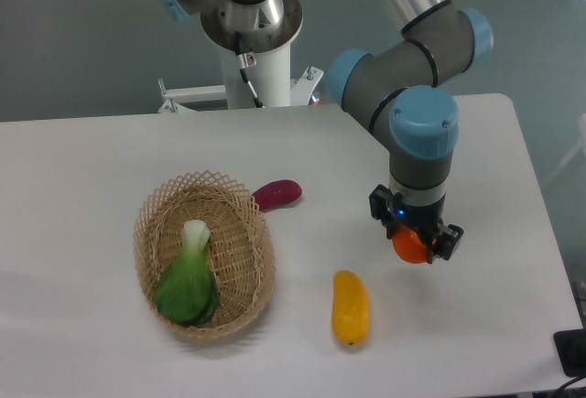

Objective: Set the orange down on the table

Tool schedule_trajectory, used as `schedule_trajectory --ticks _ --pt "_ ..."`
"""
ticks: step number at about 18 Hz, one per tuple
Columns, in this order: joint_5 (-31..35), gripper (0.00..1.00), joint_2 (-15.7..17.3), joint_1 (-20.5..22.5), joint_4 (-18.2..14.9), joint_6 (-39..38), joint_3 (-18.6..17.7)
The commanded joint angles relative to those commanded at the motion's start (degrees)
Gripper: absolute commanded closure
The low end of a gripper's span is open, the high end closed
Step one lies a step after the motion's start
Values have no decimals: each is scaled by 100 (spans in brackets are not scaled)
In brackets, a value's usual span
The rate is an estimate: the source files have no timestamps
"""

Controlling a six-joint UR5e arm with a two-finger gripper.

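The white table (pixel 110 155) spreads under everything, and the arm (pixel 412 69) reaches down over its right part. Well to the left of the hand (pixel 415 235) sits a wicker basket (pixel 240 270) with a leafy green vegetable (pixel 188 281) lying in it. Below and left of the hand, near it, lies a yellow vegetable (pixel 351 306); further left, just beside the basket's rim, is a purple one (pixel 276 194). The hand is clenched around the orange (pixel 411 247), gripped between its fingers well above the table.
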Motion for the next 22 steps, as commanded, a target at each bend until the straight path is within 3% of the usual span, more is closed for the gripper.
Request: schedule_trajectory --ticks 4,12,17,22 --pt "-9 30 0 0 0 9 -35" --pt "9 30 26 -35 184 -70 -518" --pt "324 29 44 -53 1203 -70 -1256" --pt "369 29 61 -53 1239 -44 -1458"
